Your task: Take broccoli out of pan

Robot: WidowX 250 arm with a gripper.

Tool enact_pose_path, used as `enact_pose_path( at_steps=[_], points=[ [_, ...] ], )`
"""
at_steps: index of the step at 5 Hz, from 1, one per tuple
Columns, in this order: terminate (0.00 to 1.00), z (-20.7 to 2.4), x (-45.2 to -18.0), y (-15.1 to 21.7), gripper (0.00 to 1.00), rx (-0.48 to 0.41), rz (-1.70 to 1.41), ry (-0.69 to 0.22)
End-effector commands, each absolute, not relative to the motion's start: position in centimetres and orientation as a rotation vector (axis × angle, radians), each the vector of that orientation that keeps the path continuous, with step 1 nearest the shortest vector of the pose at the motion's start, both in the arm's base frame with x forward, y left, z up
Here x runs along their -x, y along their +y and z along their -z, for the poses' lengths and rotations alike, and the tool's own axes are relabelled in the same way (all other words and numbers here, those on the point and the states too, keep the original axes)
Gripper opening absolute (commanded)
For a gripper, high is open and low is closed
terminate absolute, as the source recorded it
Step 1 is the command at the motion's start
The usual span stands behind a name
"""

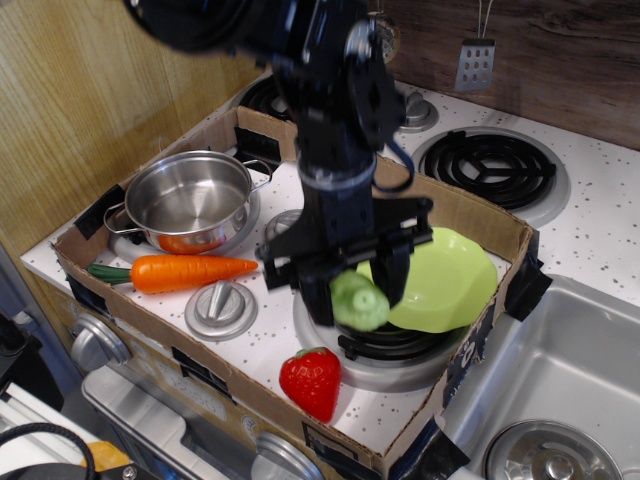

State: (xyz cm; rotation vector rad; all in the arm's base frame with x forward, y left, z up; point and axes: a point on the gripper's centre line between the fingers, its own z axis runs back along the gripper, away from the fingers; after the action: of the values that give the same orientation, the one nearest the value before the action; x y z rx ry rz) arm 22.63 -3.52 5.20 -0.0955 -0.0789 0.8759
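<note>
Two dark jaws were closed against the sides of the broccoli (359,301), so the gripper (356,297) had the pale green toy clamped between them and lifted clear of any surface. It hung above the front burner (330,330), just beside the near-left edge of the lime-green plate (440,275), with the toy strawberry (311,382) below and in front of it. The pan (191,200) stood well to the left of the plate, on its own burner, and its steel interior showed nothing inside. A toy carrot (183,271) lay in front of the pan.

Most of the job appeared finished: the broccoli was out of the pan and far from it. What seemed left was setting it down somewhere near the plate and letting go; the landing spot could not be told.
</note>
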Motion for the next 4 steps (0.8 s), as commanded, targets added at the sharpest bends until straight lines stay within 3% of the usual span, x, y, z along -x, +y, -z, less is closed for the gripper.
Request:
enact_pose_path(
  at_steps=[1,2,4],
  points=[
    [0.0,-5.4,-22.8,-6.1,0.0,0.131,-0.924,-0.157],
    [0.0,-6.5,-22.9,-5.9,1.0,0.121,-0.866,-0.134],
    [0.0,-9.6,-23.1,-5.6,1.0,0.018,-0.878,-0.134]
  ],
)
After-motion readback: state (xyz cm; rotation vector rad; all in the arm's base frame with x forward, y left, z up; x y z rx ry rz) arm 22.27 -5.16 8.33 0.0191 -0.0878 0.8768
